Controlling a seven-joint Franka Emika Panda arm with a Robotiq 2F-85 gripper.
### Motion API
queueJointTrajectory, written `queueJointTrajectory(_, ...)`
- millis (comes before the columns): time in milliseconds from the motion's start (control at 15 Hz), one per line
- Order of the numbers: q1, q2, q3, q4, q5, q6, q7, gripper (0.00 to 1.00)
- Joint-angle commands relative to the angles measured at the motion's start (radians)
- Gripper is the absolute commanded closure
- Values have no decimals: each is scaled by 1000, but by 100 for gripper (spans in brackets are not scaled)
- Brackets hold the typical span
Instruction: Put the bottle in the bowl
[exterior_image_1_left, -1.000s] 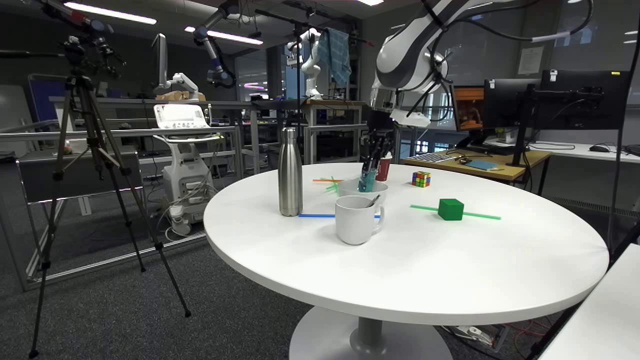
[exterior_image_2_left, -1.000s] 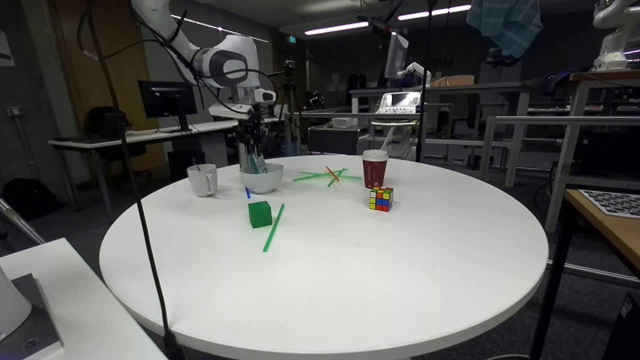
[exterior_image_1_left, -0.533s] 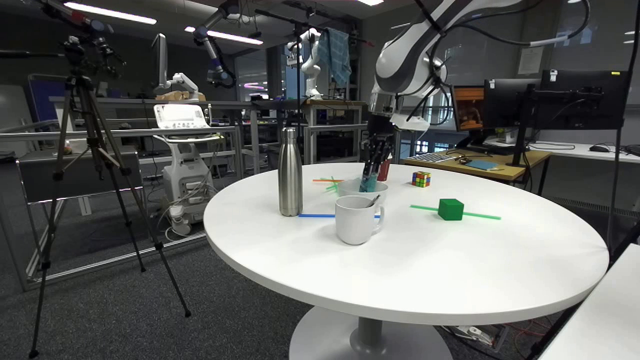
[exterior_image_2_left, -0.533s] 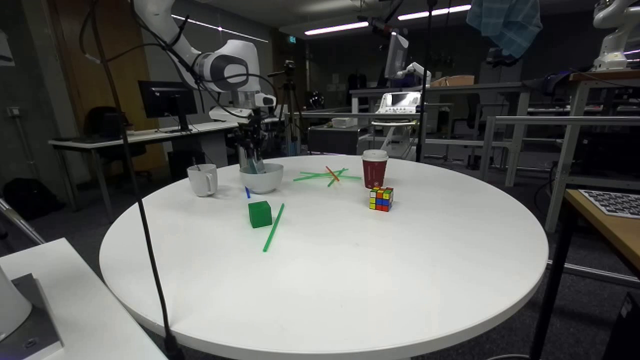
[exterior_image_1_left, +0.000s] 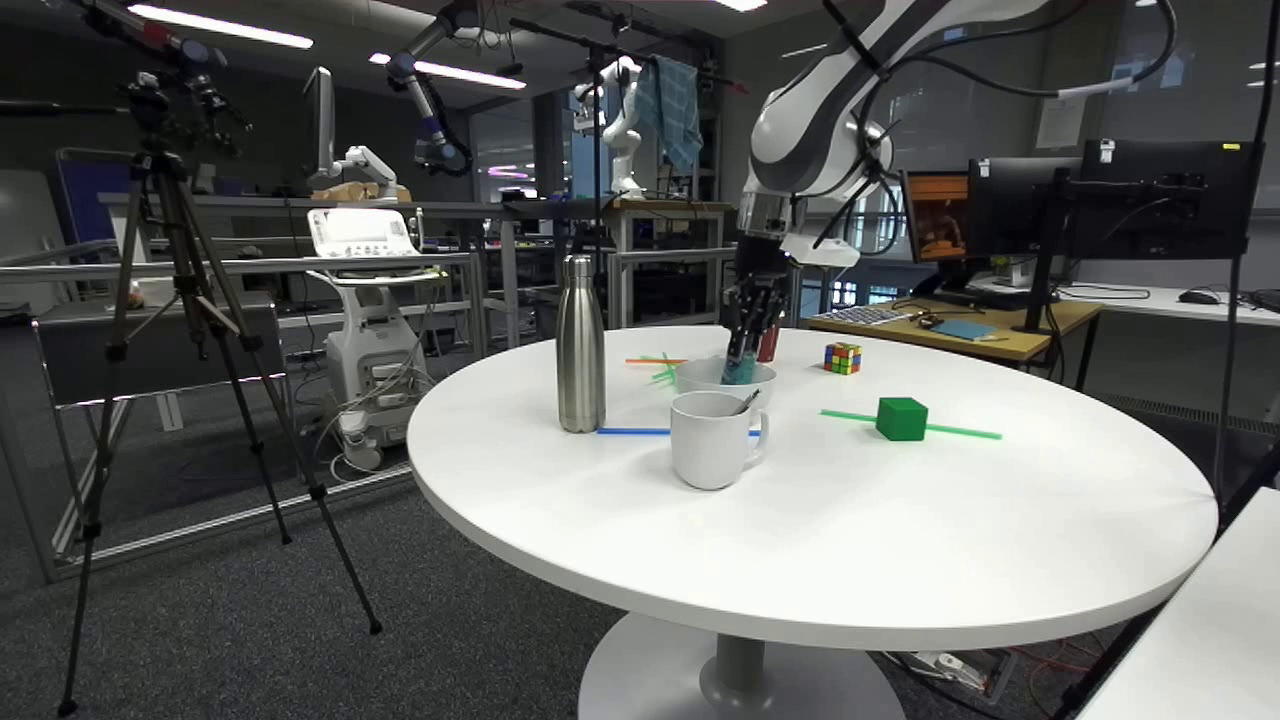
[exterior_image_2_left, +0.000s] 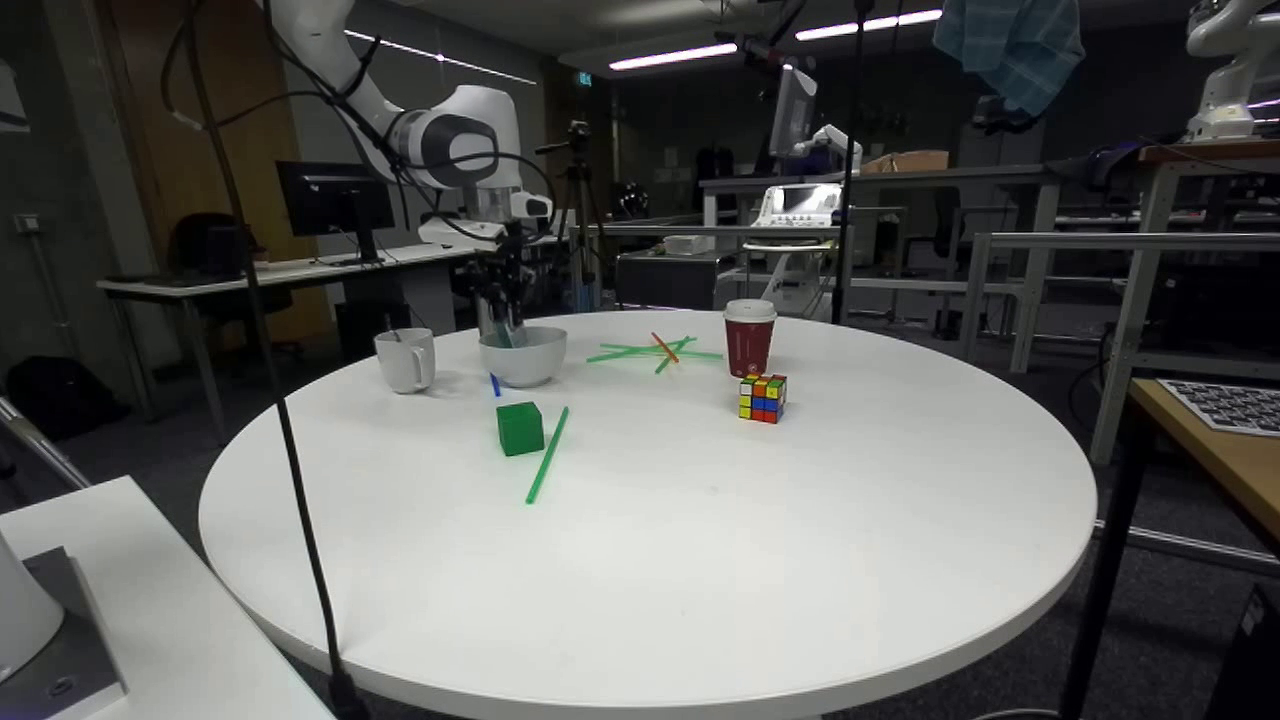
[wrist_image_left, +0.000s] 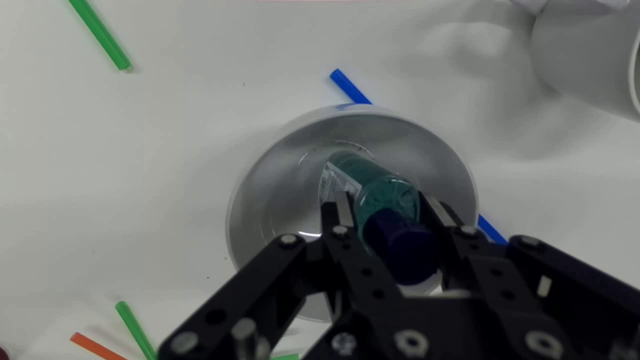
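The bottle (wrist_image_left: 357, 170) is translucent teal with a dark blue cap and a white label. My gripper (wrist_image_left: 387, 206) has its fingers on both sides of it below the cap and is shut on it. The bottle is tilted, with its base inside the white bowl (wrist_image_left: 265, 195). In both exterior views the bowl (exterior_image_1_left: 697, 377) (exterior_image_2_left: 538, 364) stands on the table, and the gripper (exterior_image_1_left: 742, 345) (exterior_image_2_left: 500, 322) points down into it. The bottle's lower part is hidden behind the bowl wall there. I cannot tell whether the base touches the bowl's bottom.
A white mug (exterior_image_1_left: 705, 445) with a dark stick stands close to the bowl. A silver flask (exterior_image_1_left: 580, 350), a red cup (exterior_image_2_left: 750, 342), a colored cube (exterior_image_2_left: 763, 399) and a green block (exterior_image_2_left: 520, 429) stand around. Straws lie about; a blue straw (wrist_image_left: 348, 86) passes under the bowl.
My gripper has moved down a little with the bottle, which now sits lower in the bowl. The bowl and the other objects have not moved.
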Motion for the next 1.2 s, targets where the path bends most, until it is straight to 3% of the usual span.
queueJointTrajectory(0, -11, 12, 4, 33, -22, -24, 25, 37)
queueJointTrajectory(333, -12, 11, 3, 34, -19, -24, 26, 1)
queueJointTrajectory(1133, -10, -22, 4, 19, -21, -3, 28, 0)
